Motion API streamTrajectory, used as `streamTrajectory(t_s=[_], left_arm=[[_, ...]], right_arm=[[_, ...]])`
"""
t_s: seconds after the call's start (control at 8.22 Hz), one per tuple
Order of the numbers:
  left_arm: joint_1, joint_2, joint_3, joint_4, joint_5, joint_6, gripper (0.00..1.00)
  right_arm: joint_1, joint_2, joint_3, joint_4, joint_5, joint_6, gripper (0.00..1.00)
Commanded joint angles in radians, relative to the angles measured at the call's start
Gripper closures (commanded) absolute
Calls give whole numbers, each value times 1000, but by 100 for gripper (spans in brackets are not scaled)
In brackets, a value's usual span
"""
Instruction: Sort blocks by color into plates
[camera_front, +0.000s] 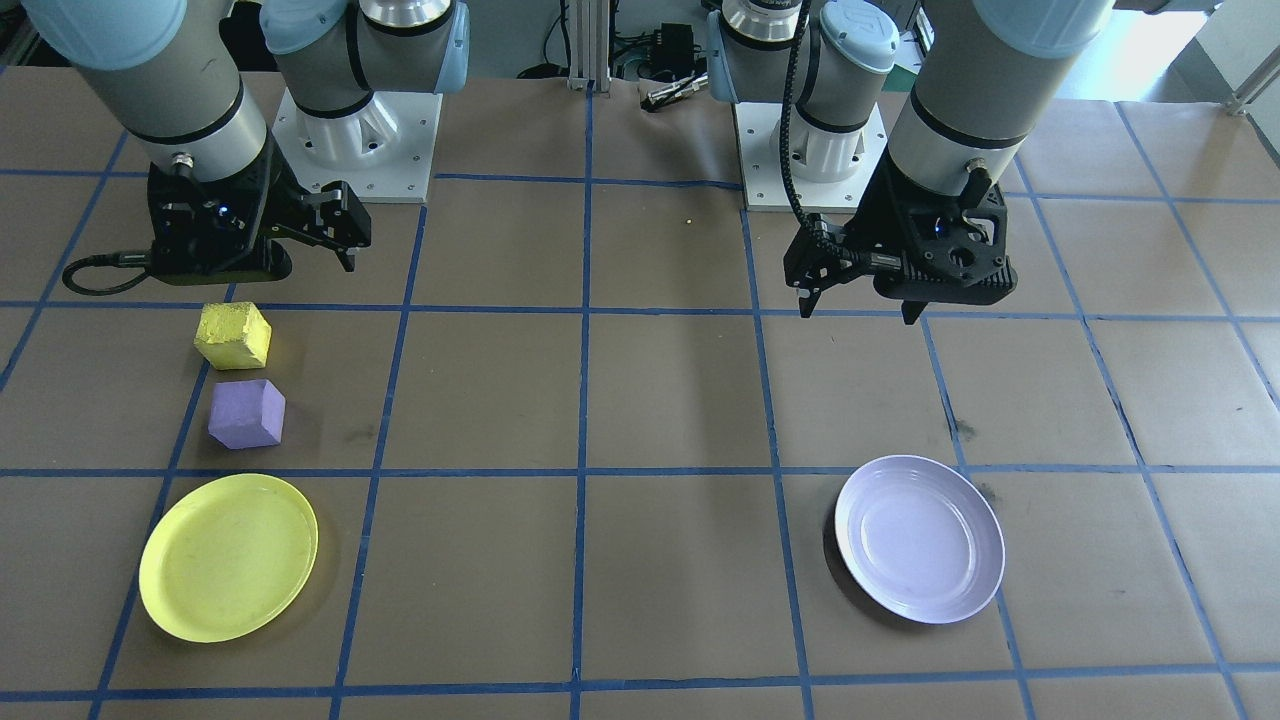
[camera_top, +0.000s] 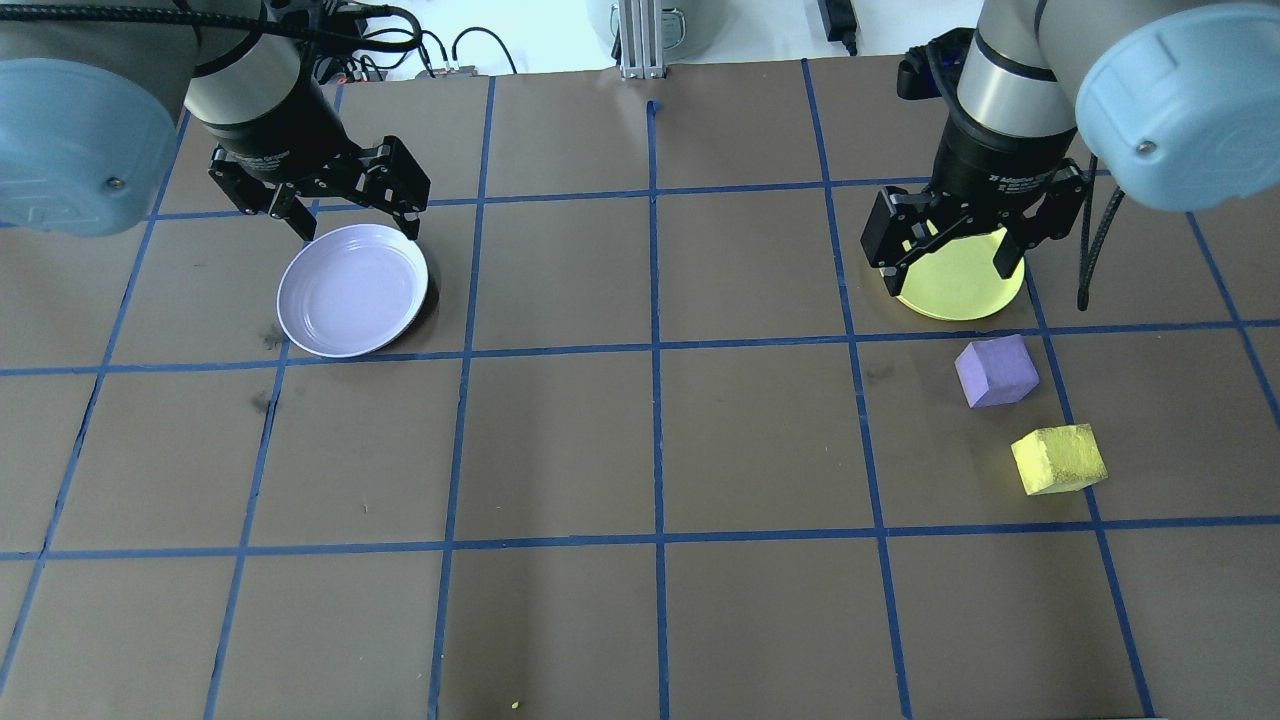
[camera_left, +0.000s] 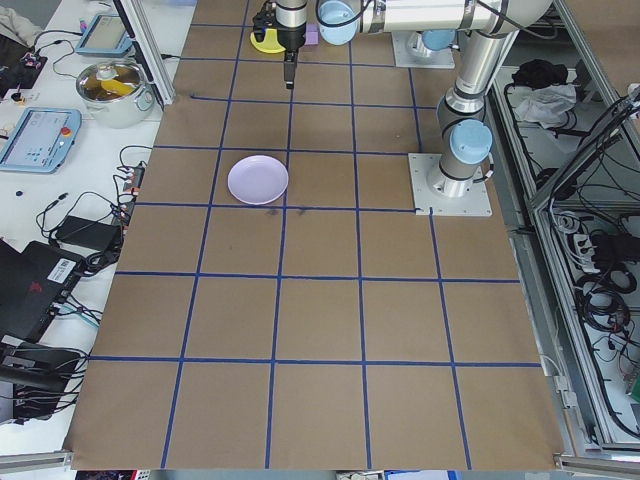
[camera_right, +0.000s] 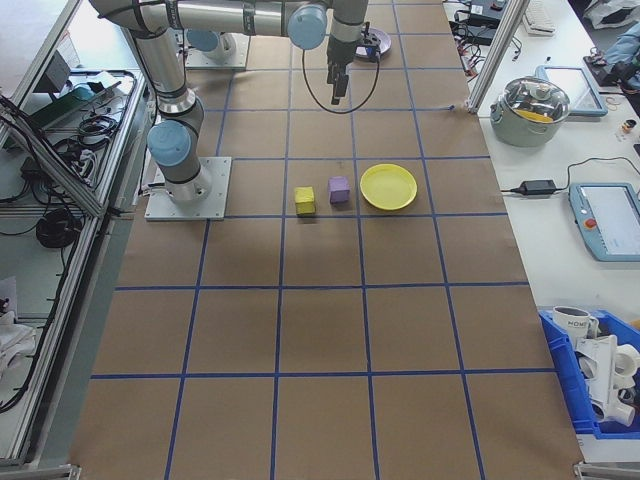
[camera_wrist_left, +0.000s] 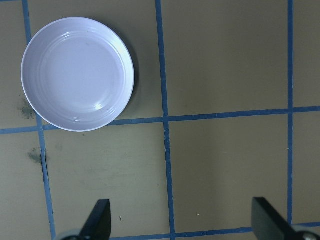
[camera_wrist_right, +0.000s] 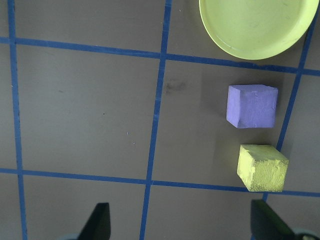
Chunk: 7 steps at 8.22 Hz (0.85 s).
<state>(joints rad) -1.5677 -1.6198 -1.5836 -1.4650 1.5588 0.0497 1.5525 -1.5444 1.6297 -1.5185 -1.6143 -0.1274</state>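
The rough yellow block (camera_top: 1058, 459) and the matte purple block (camera_top: 995, 371) lie side by side on the table's right half, the purple one closer to the yellow plate (camera_top: 960, 290). My right gripper (camera_top: 945, 268) hangs open and empty above the table; its wrist view shows both blocks (camera_wrist_right: 263, 168) (camera_wrist_right: 251, 106) ahead of the fingers. The lavender plate (camera_top: 350, 292) rests on the left half with nothing in it. My left gripper (camera_top: 355, 228) hovers open over bare table, fingers (camera_wrist_left: 100, 220) spread wide.
Brown paper with a blue tape grid covers the table (camera_top: 650, 450). The two arm bases (camera_front: 355, 140) (camera_front: 810, 150) stand at the robot's edge. A cable (camera_front: 90, 275) loops down from the right wrist. Side benches hold a pot (camera_right: 532, 103) and a blue bin (camera_right: 600, 385).
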Motion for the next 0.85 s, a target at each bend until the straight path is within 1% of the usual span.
streamTrajectory(t_s=[0.0,0.12,0.24,0.49,0.61,0.73], left_arm=[[1,-2,1,3,0,1,0],[3,-2,-1,2,0,1,0],[3,-2,-1,2,0,1,0],[3,-3,-1,2,0,1,0],[3,-3,-1,2,-2,1,0],[3,-5,-1,3,-2,1,0]], right_arm=[[-128,-11,172,-156,-9,-223,0],[-174,-32,259,-242,-34,-304,0],[-231,-52,338,-293,-70,-380,0],[-387,-57,476,-414,-61,-486,0],[-431,-53,542,-477,-59,-509,0],[-451,-48,589,-535,-56,-520,0]])
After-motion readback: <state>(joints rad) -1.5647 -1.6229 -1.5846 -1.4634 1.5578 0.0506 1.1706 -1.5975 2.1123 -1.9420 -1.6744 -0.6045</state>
